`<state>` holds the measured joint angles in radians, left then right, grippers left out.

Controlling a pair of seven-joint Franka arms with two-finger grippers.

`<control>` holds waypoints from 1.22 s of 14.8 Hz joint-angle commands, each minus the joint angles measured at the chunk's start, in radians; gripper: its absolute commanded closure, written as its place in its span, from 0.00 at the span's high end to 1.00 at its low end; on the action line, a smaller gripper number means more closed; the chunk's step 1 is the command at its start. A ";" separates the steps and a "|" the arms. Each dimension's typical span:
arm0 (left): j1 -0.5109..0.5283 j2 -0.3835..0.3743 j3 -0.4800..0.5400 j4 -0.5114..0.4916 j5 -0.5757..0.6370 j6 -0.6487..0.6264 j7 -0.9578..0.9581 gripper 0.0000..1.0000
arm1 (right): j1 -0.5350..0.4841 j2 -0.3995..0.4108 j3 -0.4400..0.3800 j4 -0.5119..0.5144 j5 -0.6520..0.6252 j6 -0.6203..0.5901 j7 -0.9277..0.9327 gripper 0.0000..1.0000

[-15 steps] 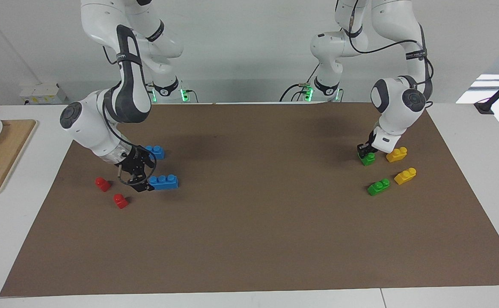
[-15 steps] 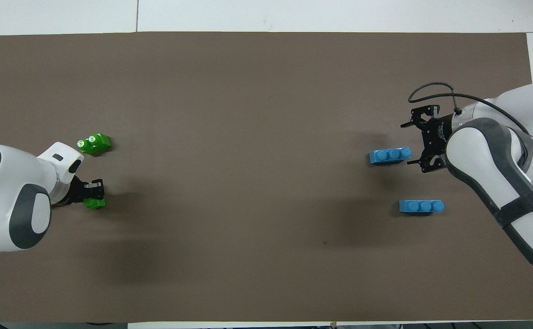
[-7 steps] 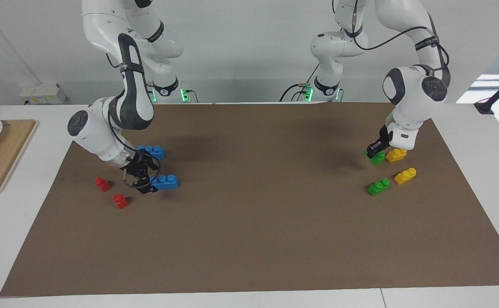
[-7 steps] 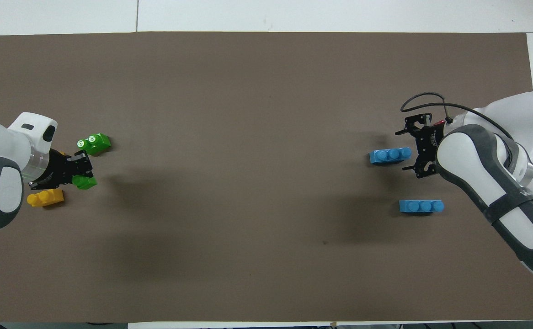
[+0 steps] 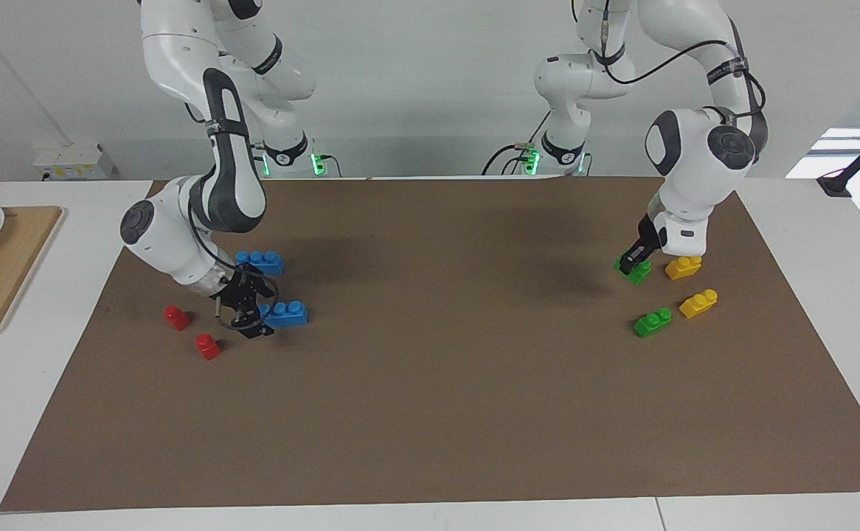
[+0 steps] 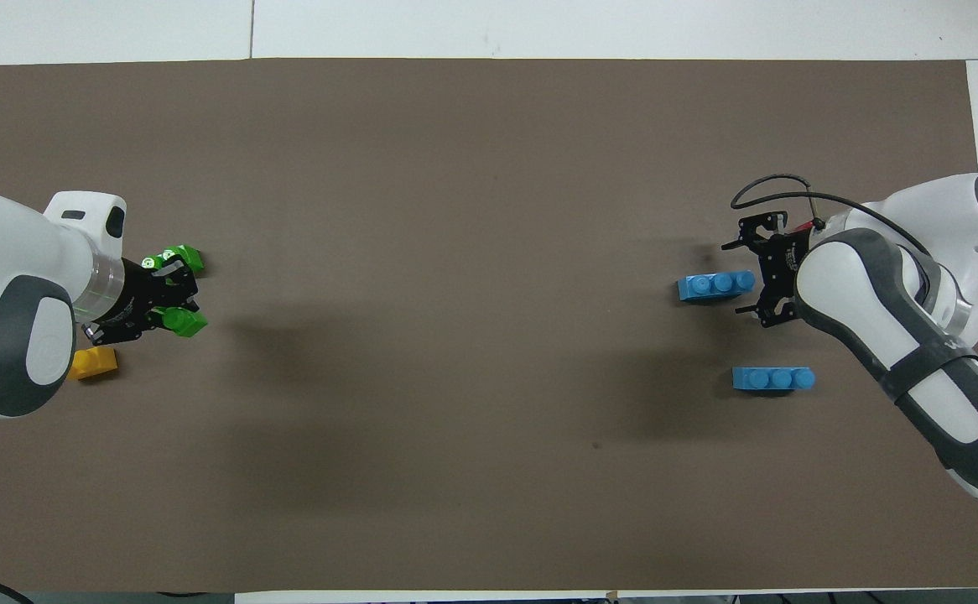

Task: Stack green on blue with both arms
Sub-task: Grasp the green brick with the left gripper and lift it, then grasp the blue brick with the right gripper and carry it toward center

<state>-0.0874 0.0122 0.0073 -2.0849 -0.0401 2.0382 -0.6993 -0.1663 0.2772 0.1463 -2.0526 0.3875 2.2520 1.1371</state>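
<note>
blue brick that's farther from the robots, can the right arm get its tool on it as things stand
Probably yes. The right tool is low at the end of that blue brick, its fingers look spread, and nothing lies between them. The red bricks and the other blue brick sit clear of it.

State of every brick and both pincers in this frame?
left pincer: shut on held green brick
held green brick: gripped, raised off mat
other green brick: flat on mat
right pincer: open at farther blue brick's end
farther blue brick: on mat
nearer blue brick: on mat, untouched
</note>
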 commanded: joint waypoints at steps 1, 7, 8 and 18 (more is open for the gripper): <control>-0.017 0.009 0.010 0.049 -0.066 -0.050 -0.074 0.00 | -0.016 0.007 0.009 -0.008 0.034 0.030 -0.039 0.99; -0.096 0.006 0.003 0.085 -0.070 -0.107 -0.268 0.00 | -0.033 0.008 0.007 -0.021 0.034 0.041 -0.071 0.98; -0.104 0.005 0.005 0.085 -0.070 -0.116 -0.319 0.00 | -0.033 0.008 0.007 -0.021 0.034 0.041 -0.071 0.97; -0.160 -0.043 -0.018 0.128 -0.080 -0.171 -0.551 0.00 | -0.025 0.008 0.007 -0.024 0.083 0.058 -0.068 0.84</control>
<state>-0.2470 -0.0131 -0.0234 -1.9650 -0.1044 1.9171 -1.2356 -0.1884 0.2860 0.1476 -2.0632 0.4427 2.2827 1.1012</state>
